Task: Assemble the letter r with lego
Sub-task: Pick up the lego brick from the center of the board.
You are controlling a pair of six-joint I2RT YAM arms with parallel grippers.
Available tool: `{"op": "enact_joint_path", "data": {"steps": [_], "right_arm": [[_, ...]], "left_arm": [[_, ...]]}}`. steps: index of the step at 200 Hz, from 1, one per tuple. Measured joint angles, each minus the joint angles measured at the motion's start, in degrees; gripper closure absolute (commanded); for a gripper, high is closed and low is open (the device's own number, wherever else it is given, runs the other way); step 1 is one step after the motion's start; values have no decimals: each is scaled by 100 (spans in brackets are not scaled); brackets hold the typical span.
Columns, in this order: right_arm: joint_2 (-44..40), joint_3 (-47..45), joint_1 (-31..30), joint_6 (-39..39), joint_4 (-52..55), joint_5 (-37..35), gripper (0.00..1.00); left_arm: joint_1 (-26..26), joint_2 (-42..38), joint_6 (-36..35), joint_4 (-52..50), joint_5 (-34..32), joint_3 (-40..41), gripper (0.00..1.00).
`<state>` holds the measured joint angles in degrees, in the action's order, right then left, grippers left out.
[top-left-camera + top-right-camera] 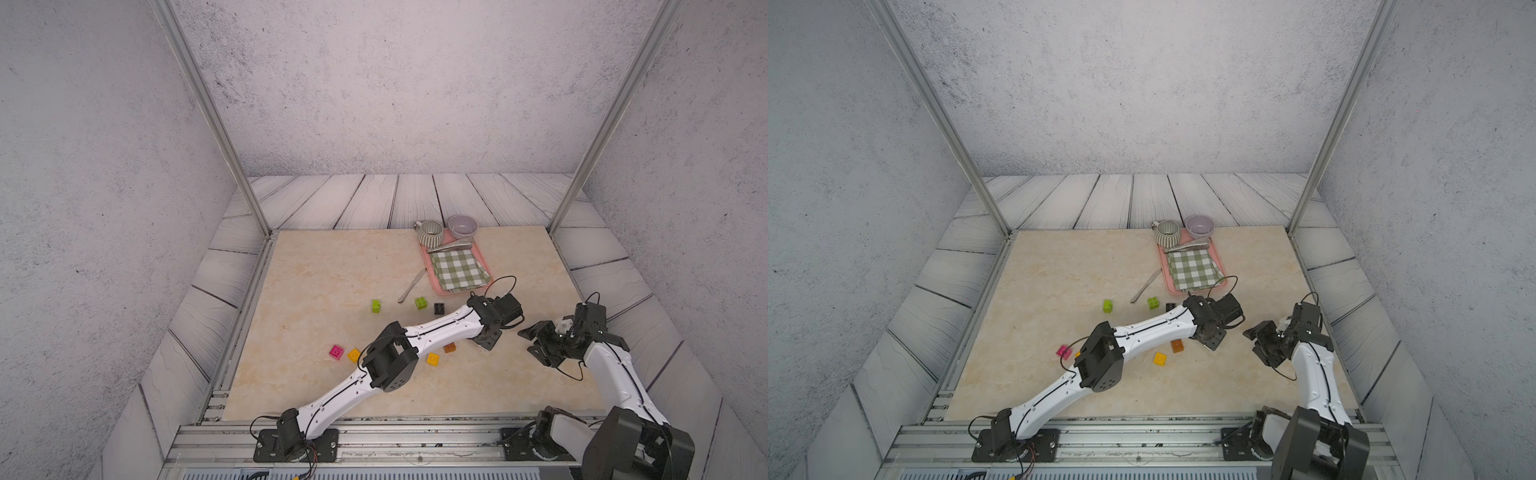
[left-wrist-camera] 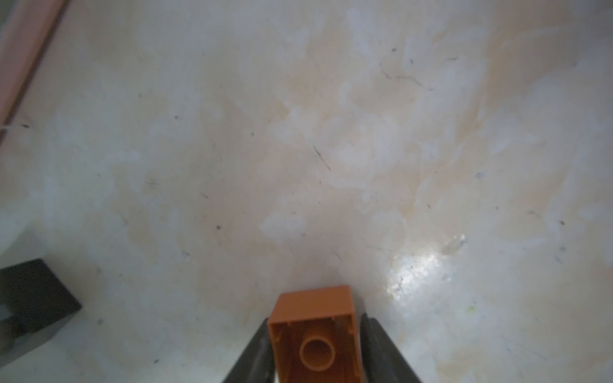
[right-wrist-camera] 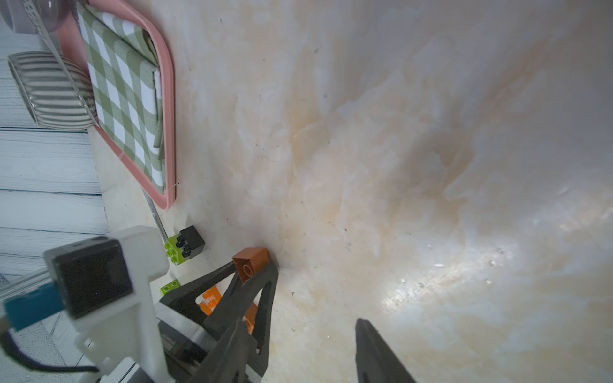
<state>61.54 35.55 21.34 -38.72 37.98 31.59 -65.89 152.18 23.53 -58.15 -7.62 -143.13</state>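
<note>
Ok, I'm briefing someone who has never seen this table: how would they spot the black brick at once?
Find the pink tray holding the green-checked cloth at the far side. On the marble tabletop just before its near edge, two small bricks sit close together. The black brick is the only black one; its neighbour is a lime green brick.

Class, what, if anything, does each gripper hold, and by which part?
The left gripper is still closing on the brown brick at two opposite side walls, hollow underside towards its wrist camera. The right gripper holds nothing.
</note>
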Motion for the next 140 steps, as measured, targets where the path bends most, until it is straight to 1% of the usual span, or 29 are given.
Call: {"op": "enact_joint_path", "data": {"steps": [14, 36, 39, 41, 54, 68, 78, 86, 92, 97, 117, 129, 140], "right_arm": [[0, 0, 0, 39, 7, 2, 43], [-7, 15, 0, 122, 55, 4, 36], [-11, 20, 0, 153, 63, 15, 35], [-17, 22, 0, 151, 63, 24, 34], [-59, 57, -20, 214, 81, 122, 30], [-98, 160, -109, 254, 79, 258, 26], [-107, 282, -271, 238, 61, 396, 25], [-114, 404, -457, 223, 4, 533, 25], [-127, 501, -616, 181, -81, 671, 25], [-149, 568, -758, 136, -168, 791, 24], [-275, 872, -1429, -131, -566, 1187, 23], [-313, 1150, -1904, -282, -769, 1342, 23], [-310, 1469, -2374, -396, -940, 1453, 23]], "left_arm": [[0, 0, -15, 0, 15, -4, 74], [7, -66, -57, -98, 26, -4, 93], [15, -83, -63, -127, 31, 4, 96], [15, -105, -70, -151, 28, 7, 100], [28, -474, -138, -111, 20, 358, 100], [79, -1421, -240, 254, 50, 1425, 100], [155, -2385, -291, 688, 162, 2435, 100], [275, -3305, -321, 1215, 321, 3322, 100], [382, -3915, -332, 1526, 444, 3845, 100], [522, -4568, -337, 2026, 608, 4422, 100], [1165, -6784, -485, 3958, 1088, 6443, 100], [1451, -7840, -772, 5248, 1189, 7602, 100], [1491, -8577, -1139, 6288, 1386, 8548, 100]]}}
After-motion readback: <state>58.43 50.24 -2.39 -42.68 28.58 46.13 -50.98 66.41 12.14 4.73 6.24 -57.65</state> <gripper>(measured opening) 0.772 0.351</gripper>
